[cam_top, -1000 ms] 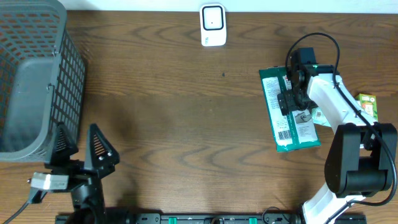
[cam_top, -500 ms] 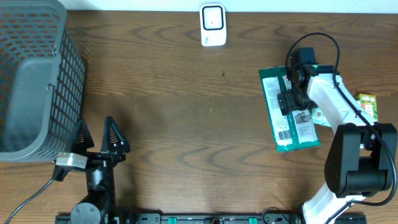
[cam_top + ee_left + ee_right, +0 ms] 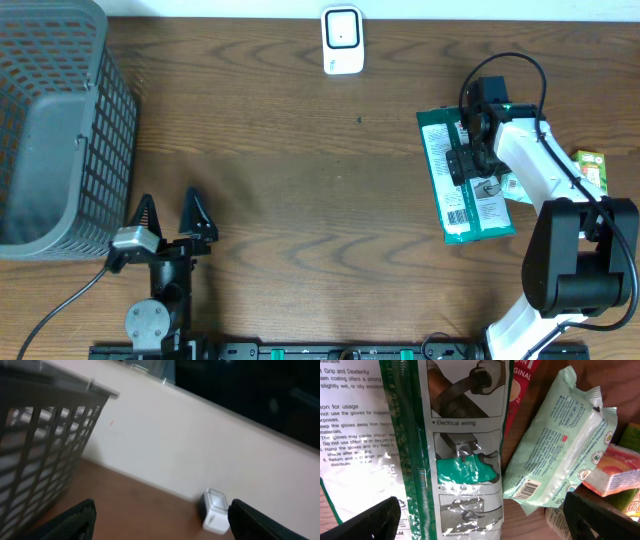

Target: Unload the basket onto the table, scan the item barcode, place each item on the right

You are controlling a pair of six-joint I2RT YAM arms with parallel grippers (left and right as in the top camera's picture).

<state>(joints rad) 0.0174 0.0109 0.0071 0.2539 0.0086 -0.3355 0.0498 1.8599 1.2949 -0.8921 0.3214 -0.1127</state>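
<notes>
A green-and-white glove package point(image 3: 465, 180) lies flat at the right of the table, its barcode point(image 3: 458, 215) near the front end. My right gripper point(image 3: 463, 160) hovers open just above it. In the right wrist view the package point(image 3: 420, 445) fills the left half, with my right gripper point(image 3: 485, 520) spread wide over it and holding nothing. The white scanner point(image 3: 342, 40) stands at the far edge and also shows as the scanner point(image 3: 216, 511) in the left wrist view. My left gripper point(image 3: 170, 215) is open and empty at the front left.
A grey mesh basket point(image 3: 50, 130) occupies the far left. Next to the package lie a pale green pack point(image 3: 555, 445) with its own barcode point(image 3: 528, 489) and an orange packet point(image 3: 615, 467). A green box point(image 3: 590, 168) sits at the right edge.
My left arm has swung right, away from the basket, and now points toward the far wall. The right arm and the package have not moved.
</notes>
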